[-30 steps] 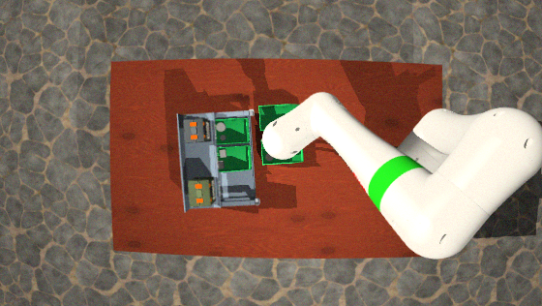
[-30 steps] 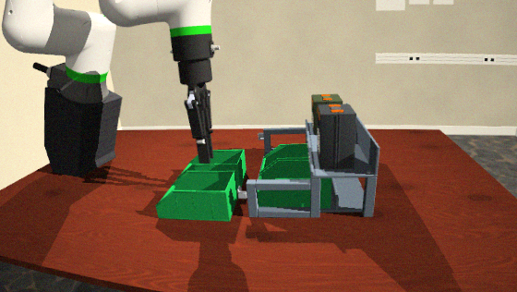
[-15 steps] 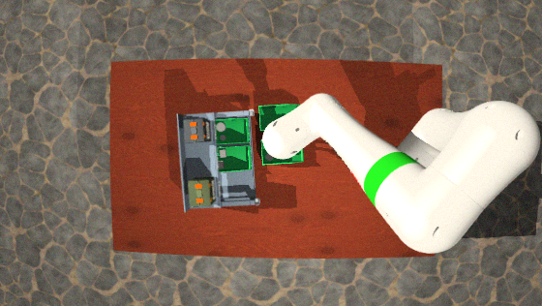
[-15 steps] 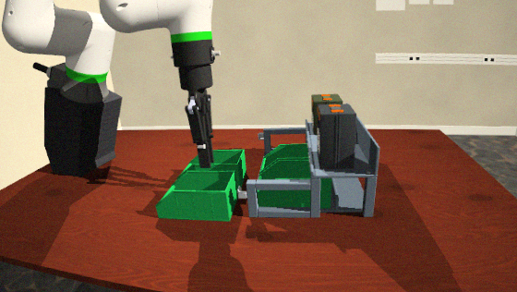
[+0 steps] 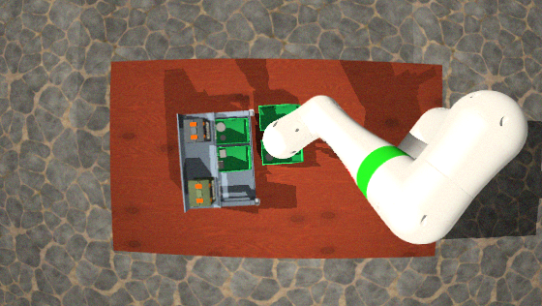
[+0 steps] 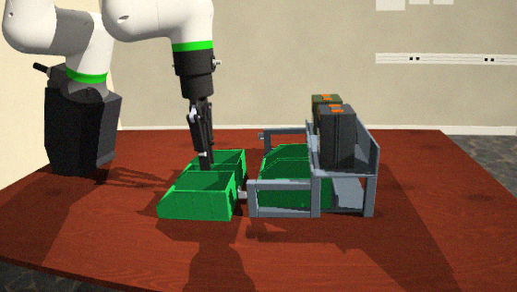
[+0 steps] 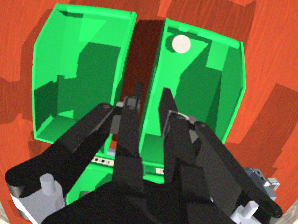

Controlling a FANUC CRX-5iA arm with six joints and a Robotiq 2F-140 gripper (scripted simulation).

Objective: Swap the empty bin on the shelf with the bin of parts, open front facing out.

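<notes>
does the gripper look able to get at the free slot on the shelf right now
Probably yes. The free slot has nothing standing before its front; both green bins on the table sit before the other two slots. The gripper hangs over those bins, close by.
</notes>
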